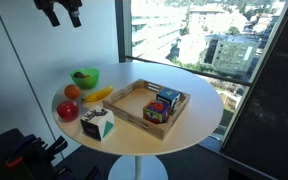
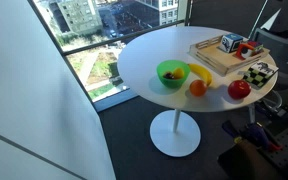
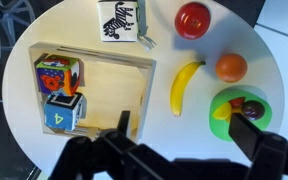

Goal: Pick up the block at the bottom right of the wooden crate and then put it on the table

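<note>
Wood, pale and plain, forms the shallow rectangular crate [image 3: 114, 95] with low walls, lying on the round, smooth white surface [image 1: 204, 105]. Inside the crate, against one wall, the small red block [image 3: 56, 73] with yellow and green patches sits touching a black cube [image 3: 62, 112] with a blue face. Just outside another crate wall stands a larger white cube [image 3: 121, 20] with a printed pattern. Beside the crate lies a curved yellow banana [image 3: 186, 87]. Beyond it are a round orange [image 3: 231, 67], a glossy red apple [image 3: 193, 18] and a green bowl [image 3: 234, 108]. Well above the crate, the dark hand [image 1: 63, 16] hangs with fingers spread, holding nothing. Tall windows past the crate show city buildings.
</note>
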